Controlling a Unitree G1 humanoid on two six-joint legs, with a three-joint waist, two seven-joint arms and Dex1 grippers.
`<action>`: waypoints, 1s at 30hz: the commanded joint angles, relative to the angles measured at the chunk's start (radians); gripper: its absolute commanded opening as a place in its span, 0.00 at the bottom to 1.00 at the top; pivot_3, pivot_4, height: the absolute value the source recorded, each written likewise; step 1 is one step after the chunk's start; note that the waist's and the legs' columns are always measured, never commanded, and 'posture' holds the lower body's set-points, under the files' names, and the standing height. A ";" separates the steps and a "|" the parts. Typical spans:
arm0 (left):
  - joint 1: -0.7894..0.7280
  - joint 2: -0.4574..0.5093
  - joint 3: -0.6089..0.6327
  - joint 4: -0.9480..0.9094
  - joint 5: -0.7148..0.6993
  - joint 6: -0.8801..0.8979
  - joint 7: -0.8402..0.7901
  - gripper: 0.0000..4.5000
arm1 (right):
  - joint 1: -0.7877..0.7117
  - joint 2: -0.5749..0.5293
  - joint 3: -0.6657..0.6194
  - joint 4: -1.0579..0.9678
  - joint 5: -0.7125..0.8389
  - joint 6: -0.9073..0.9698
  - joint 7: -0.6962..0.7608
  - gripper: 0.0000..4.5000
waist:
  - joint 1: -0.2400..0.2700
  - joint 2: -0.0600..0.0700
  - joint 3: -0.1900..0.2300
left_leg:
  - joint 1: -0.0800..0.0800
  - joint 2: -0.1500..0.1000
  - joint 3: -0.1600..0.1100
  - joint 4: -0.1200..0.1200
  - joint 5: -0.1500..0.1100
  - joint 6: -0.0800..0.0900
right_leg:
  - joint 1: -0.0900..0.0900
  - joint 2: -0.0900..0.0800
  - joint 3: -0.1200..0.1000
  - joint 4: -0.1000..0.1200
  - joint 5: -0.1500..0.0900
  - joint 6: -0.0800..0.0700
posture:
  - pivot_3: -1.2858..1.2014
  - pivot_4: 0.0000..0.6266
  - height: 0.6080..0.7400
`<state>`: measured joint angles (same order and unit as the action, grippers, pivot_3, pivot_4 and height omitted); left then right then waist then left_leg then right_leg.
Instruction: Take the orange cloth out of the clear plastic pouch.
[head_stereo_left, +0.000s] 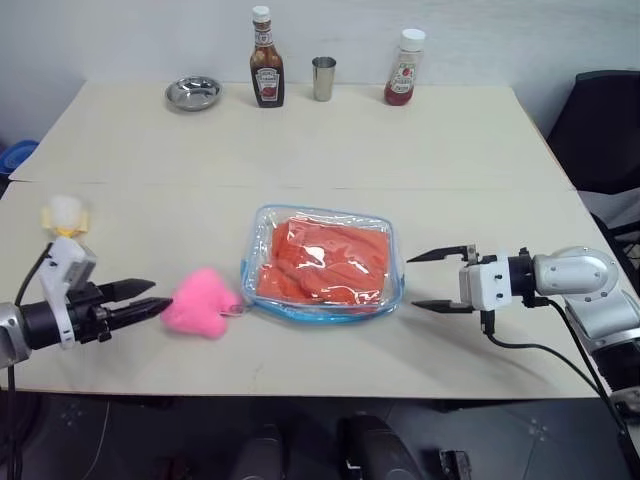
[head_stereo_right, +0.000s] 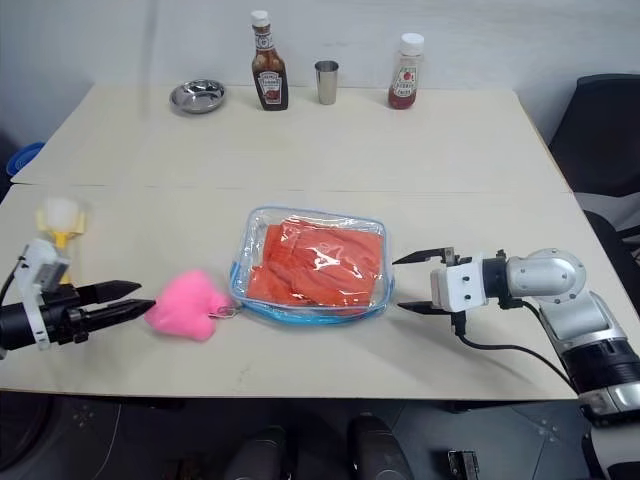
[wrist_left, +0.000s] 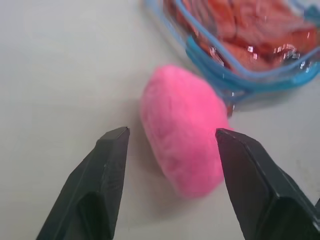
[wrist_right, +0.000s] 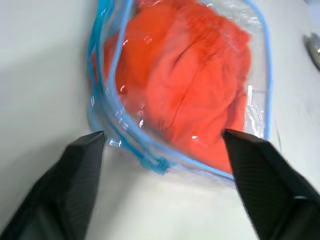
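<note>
Cloth, the orange cloth (head_stereo_left: 322, 260), looks soft inside slippery clear plastic pouch (head_stereo_left: 262, 222); left gripper (head_stereo_left: 150, 296) and right gripper (head_stereo_left: 428, 281) gape empty.

The soft orange cloth (head_stereo_left: 322, 262) is contained in the clear blue-edged plastic pouch (head_stereo_left: 262, 222), with the fluffy pink pom-pom (head_stereo_left: 200, 302) placed just at its left.

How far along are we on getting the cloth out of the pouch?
Done: nothing. The orange cloth lies wholly inside the clear plastic pouch. In hand: nothing; the left gripper and right gripper flank it, both open and empty. Left: grip, open, pull the cloth out.
</note>
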<state>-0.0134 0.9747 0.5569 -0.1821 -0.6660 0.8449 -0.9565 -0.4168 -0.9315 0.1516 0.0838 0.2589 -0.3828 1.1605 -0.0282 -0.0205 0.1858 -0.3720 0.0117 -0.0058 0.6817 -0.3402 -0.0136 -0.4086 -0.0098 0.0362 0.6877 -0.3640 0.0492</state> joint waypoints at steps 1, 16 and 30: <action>-0.052 0.038 0.066 -0.008 -0.050 0.031 0.006 0.62 | 0.061 -0.034 -0.095 -0.196 0.100 0.202 -0.054 0.96 | 0.000 0.000 0.000 | 0.000 0.000 0.000 0.000 0.000 0.000 | 0.000 0.000 0.000 0.000 0.000 0.000 | 0.52 0.24 1.00; -0.556 0.032 -0.767 -0.140 0.420 -0.514 -0.181 0.62 | 0.306 -0.095 -0.330 -0.701 0.608 0.916 -0.181 0.96 | 0.000 0.000 0.000 | 0.001 -0.001 -0.002 -0.001 0.000 -0.001 | 0.006 0.002 -0.001 -0.008 0.000 0.000 | 0.52 0.24 1.00; -0.579 -0.117 -0.859 0.088 0.606 -0.784 -0.235 0.48 | 0.408 -0.041 -0.364 -0.773 0.526 0.923 -0.276 0.97 | 0.006 0.000 0.000 | 0.000 -0.001 -0.002 0.001 -0.001 0.001 | 0.006 0.001 -0.001 -0.007 0.000 0.000 | 0.52 0.24 1.00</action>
<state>-0.5754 0.8691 -0.3028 -0.1066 -0.0755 0.0868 -1.2012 -0.0122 -0.9788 -0.1752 -0.6502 0.7885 0.5483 0.8916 -0.0218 -0.0204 0.1861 -0.3717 0.0111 -0.0081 0.6823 -0.3416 -0.0123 -0.4027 -0.0085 0.0353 0.6807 -0.3639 0.0494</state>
